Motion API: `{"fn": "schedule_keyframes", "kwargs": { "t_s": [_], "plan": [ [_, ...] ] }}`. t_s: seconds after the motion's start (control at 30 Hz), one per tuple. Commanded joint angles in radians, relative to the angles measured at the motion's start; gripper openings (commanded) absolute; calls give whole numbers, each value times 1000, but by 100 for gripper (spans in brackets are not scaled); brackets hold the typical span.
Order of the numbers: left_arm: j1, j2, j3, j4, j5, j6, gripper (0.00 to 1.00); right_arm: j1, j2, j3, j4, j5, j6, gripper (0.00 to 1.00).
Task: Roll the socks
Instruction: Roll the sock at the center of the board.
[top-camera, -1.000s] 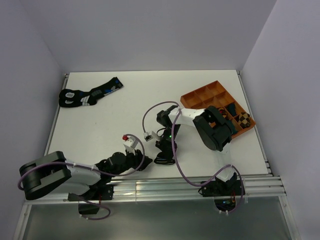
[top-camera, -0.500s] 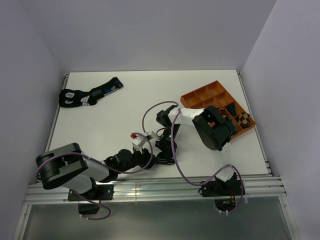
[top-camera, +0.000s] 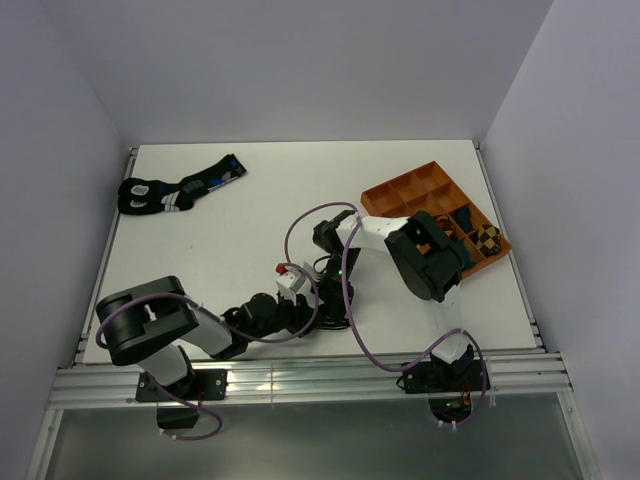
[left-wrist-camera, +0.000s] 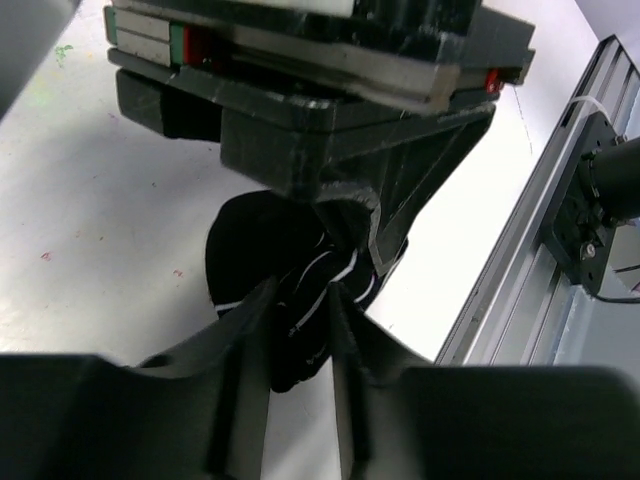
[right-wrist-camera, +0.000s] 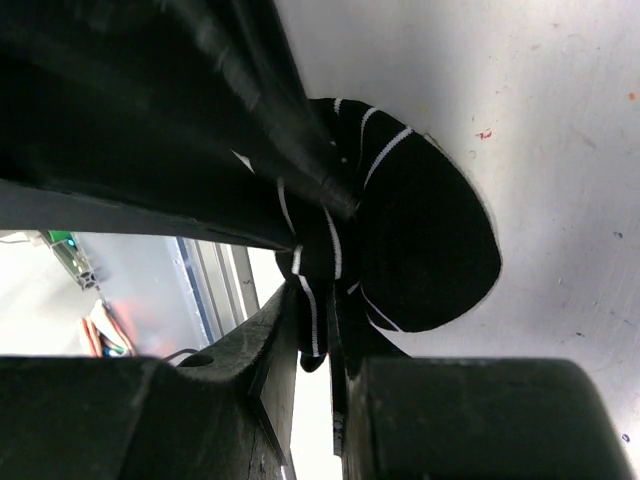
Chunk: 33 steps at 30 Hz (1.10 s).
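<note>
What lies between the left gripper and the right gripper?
Only the bunched striped ankle sock: the left gripper and the right gripper both have it between their fingers. Both wrist views show this.

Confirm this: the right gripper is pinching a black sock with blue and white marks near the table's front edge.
Wrong sock. The right gripper pinches the black ankle sock with thin white stripes near the table's front edge, as the right wrist view shows. The blue-marked socks lie far left.
</note>
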<state>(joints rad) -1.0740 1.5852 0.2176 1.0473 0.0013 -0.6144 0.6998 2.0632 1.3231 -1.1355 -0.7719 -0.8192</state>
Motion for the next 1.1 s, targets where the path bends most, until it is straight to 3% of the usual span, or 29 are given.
{"fn": "schedule_keyframes", "kwargs": {
  "t_s": [0.0, 0.13, 0.27, 0.4, 0.67, 1.07],
  "plan": [
    [-6, 30, 49, -36, 8, 8, 26, -5, -8, 19, 32, 33, 11, 18],
    [-6, 53, 68, -82, 19, -13, 12, -8, -26, 13, 52, 36, 34, 20],
    [-6, 55, 57, -102, 19, -67, 1, -19, -78, -8, 111, 51, 78, 36],
    [-6, 55, 49, -141, 8, -113, 0, -39, -136, -32, 163, 65, 127, 48],
    [-6, 27, 37, -231, 11, -192, 0, -114, -264, -123, 293, 131, 242, 51],
    [8, 30, 161, -486, 112, -323, 0, -174, -633, -366, 416, 206, 154, 50]
  ]
}}
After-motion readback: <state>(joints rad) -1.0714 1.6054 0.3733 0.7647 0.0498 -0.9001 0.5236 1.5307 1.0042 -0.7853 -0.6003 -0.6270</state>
